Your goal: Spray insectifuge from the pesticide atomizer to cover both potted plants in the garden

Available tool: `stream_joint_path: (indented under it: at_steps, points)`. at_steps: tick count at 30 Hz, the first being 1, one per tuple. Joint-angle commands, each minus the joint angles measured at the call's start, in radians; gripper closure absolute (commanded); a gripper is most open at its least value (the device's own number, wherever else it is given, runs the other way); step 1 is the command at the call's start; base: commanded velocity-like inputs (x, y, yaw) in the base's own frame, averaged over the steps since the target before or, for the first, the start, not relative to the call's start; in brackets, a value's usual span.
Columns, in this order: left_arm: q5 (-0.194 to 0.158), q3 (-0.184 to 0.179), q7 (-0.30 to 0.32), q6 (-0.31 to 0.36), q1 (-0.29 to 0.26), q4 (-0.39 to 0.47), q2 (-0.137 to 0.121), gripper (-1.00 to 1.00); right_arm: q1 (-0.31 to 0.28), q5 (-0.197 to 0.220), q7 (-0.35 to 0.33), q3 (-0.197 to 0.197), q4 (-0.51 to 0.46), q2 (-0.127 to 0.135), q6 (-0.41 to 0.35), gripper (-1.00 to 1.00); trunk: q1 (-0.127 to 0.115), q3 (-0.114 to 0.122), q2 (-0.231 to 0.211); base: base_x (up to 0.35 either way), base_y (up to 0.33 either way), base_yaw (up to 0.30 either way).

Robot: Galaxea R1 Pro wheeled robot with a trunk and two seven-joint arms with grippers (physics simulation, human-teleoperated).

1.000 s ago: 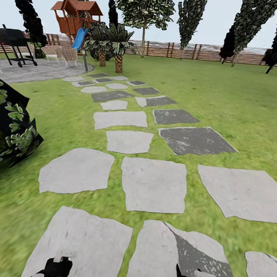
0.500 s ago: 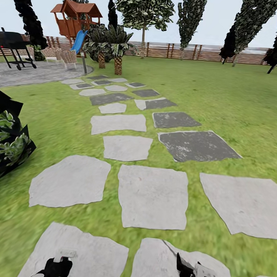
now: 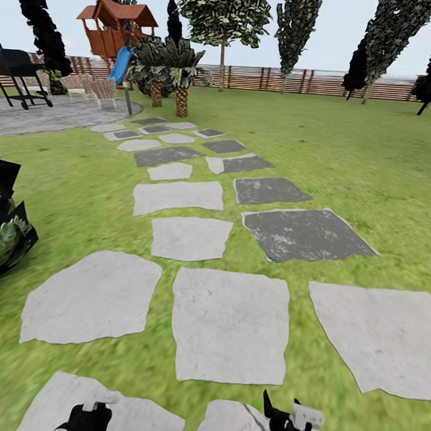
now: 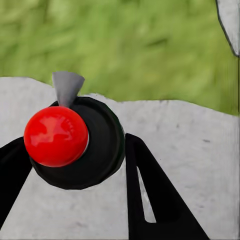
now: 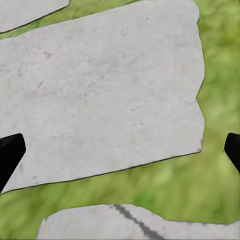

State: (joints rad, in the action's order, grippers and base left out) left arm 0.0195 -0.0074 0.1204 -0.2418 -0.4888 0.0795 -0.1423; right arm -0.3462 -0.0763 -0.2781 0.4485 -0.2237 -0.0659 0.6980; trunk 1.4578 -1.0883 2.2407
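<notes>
Garden lawn [image 3: 345,153] crossed by grey stepping stones [image 3: 230,324] | left gripper [image 4: 75,165] pinching a black, red-tipped object, identity unclear | right gripper [image 5: 120,150] spread wide over a stone, holding nothing | fence [image 3: 298,81], playhouse [image 3: 118,24], grill [image 3: 15,66] far off.

Two claws: left claw [image 3: 81,419], right claw [image 3: 287,421]; one playhouse [image 3: 116,26]; one grill [image 3: 15,66].
</notes>
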Motion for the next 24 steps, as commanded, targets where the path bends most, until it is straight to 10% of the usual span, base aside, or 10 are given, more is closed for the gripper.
stream_joint_path:
  at_steps: [1, 6, 17, 24]
  points:
    - [0.002, 0.0, 0.002, -0.004, -0.001, -0.001, 0.0, 1.0, -0.001, -0.007, -0.003, 0.008, 0.016, 0.0, 0.002, -1.0, 0.0, -0.001, 0.0, 0.287, -0.143, 0.0]
    - [0.002, 0.0, 0.002, -0.004, -0.001, -0.001, 0.0, 1.0, -0.001, -0.006, -0.003, 0.004, 0.162, 0.018, 0.001, -1.0, 0.0, -0.001, 0.0, 0.287, -0.143, 0.0]
    - [0.002, 0.0, 0.002, -0.004, 0.0, -0.003, 0.0, 1.0, -0.001, -0.001, 0.011, 0.011, 0.172, 0.024, 0.003, -1.0, 0.0, -0.001, 0.0, 0.287, -0.143, 0.0]
    - [0.002, 0.0, 0.002, -0.004, 0.001, -0.004, 0.001, 1.0, -0.001, -0.002, 0.265, 0.011, 0.076, 0.038, 0.008, -1.0, 0.0, -0.001, 0.0, 0.287, -0.143, 0.0]
